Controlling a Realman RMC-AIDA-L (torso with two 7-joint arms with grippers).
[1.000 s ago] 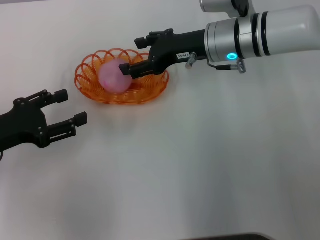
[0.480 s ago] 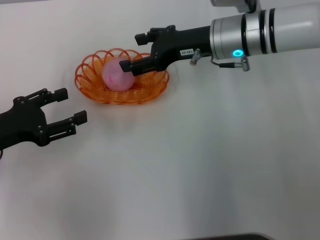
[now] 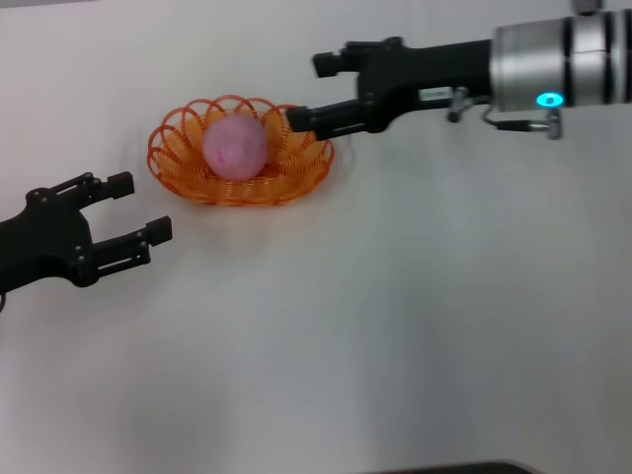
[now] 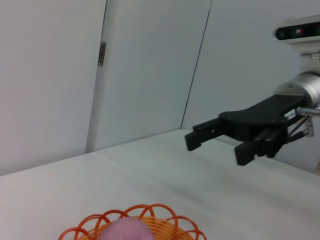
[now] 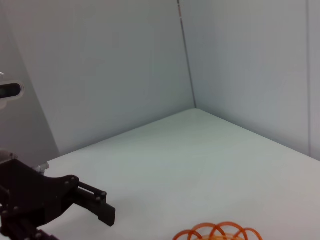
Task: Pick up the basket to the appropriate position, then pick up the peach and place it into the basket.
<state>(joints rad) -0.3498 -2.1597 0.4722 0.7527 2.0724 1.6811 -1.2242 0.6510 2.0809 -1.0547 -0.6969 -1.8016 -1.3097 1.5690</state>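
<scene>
The orange wire basket [image 3: 178, 168] sits on the white table at the upper left. The pink peach [image 3: 234, 146] lies inside it. My right gripper [image 3: 314, 91] is open and empty, raised just right of the basket's right rim, apart from the peach. My left gripper [image 3: 140, 209] is open and empty, near the table to the front left of the basket. The left wrist view shows the basket's rim [image 4: 150, 212], the top of the peach [image 4: 126, 231] and the right gripper [image 4: 215, 140] beyond. The right wrist view shows a bit of the basket's rim [image 5: 217, 232] and the left gripper [image 5: 90, 202].
The white table [image 3: 395, 316] stretches bare to the front and right of the basket. Pale walls meet in a corner behind the table [image 5: 187, 75].
My right gripper let go of the peach, opened and drew back to the right and up. The peach now rests in the basket. The left arm has not moved.
</scene>
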